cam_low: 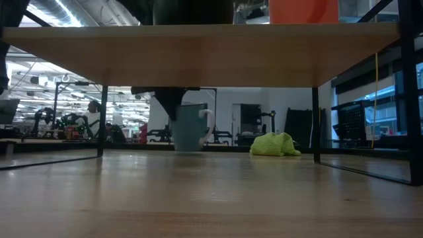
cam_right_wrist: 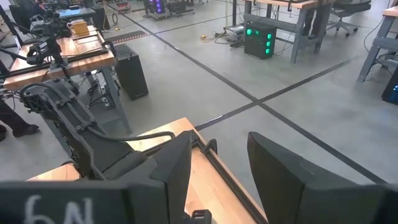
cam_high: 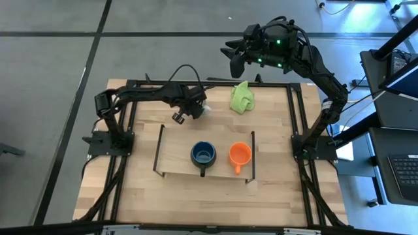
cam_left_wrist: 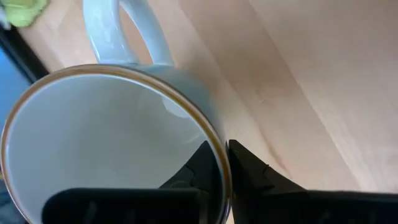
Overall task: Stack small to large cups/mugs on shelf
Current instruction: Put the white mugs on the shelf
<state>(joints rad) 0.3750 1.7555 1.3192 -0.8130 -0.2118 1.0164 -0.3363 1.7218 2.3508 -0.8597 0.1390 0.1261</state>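
The left gripper [cam_high: 198,109] had the white-grey mug [cam_low: 190,127] pinched by its rim, one finger inside and one outside, on the table just behind the shelf [cam_high: 175,150]. On the shelf stood the dark blue mug [cam_high: 203,155], then the orange mug [cam_high: 240,155]. The right gripper [cam_high: 236,57] hung partly open past the table's far edge, holding nothing.

Even, bright overhead light, soft shadows. From table height the underside of the light-wood shelf board [cam_low: 198,56] is dim; the pale grey-white ceramic mug [cam_left_wrist: 112,162] appears small, farther back.
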